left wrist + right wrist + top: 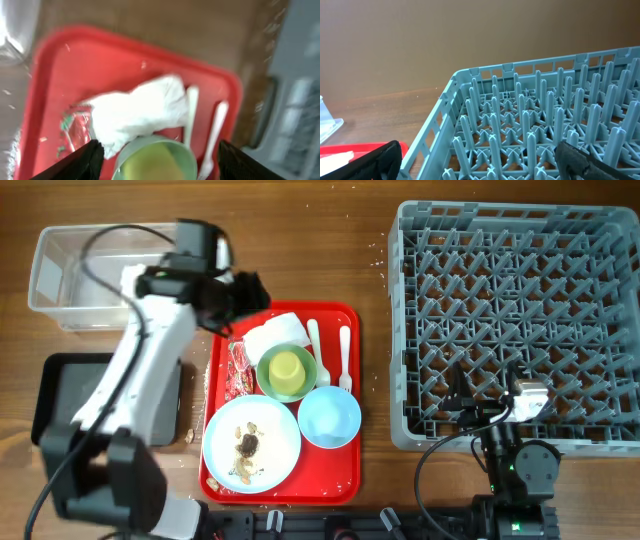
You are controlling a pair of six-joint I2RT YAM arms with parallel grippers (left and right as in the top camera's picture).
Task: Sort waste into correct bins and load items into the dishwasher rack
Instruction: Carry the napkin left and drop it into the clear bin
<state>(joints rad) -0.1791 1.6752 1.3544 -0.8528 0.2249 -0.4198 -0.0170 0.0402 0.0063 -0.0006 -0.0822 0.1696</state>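
Observation:
My left gripper (245, 295) is open and empty above the back left of the red tray; in the left wrist view (158, 150) its fingers straddle the pale green bowl (155, 157). The crumpled white napkin (275, 332) (135, 112) lies just behind that bowl (287, 372), which holds the yellow cup (287, 367). The red wrapper (240, 370) (72, 132) lies to its left. The spoon (314, 340) and fork (345, 355) lie to its right. The light blue bowl (329, 418) and the plate (270, 460) with food scraps (247, 442) sit in front. My right gripper (477, 155) is open and empty at the grey rack's (515, 320) front edge.
The clear tub (80, 275) stands at the back left. The black tray (60, 395) lies in front of it, partly under my left arm. The red serving tray (345, 470) sits between the bins and the rack. The rack (520, 125) fills the lower right of the right wrist view.

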